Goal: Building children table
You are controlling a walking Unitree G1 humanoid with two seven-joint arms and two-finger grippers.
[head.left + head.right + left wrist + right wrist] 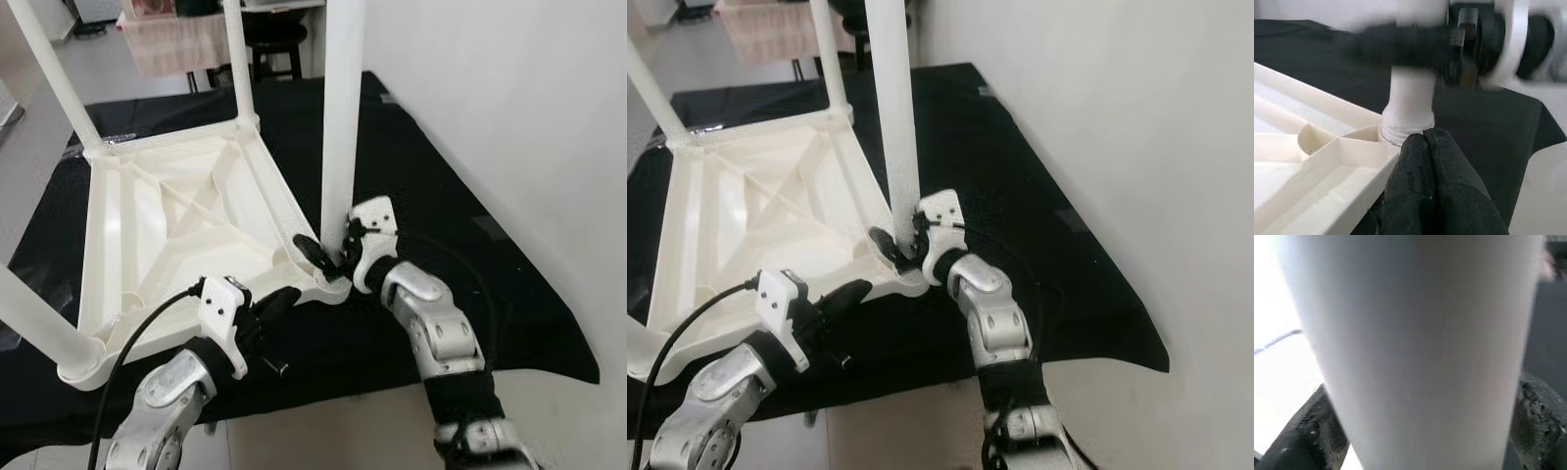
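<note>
The fitting of a leg into its corner socket is judged to be the step in hand: the children's table top [176, 225] is laid upside down on a black cloth [460, 196] spread over a worktable, and the white leg [341, 117] stands upright in the corner at about 5 o'clock of the top. The right gripper [331, 253] is closed around the base of this leg, one black finger on either side. The left gripper [279, 302] is held near the near rim just beside that corner, its fingers [1425, 186] shut together and holding nothing. Three other legs are already seen standing at the remaining corners. The top is moulded cream plastic, glossy, ribbed with diagonal struts; the legs are smooth round tubes. Next, a firm downward push or twist is judged necessary while the rim is braced
</note>
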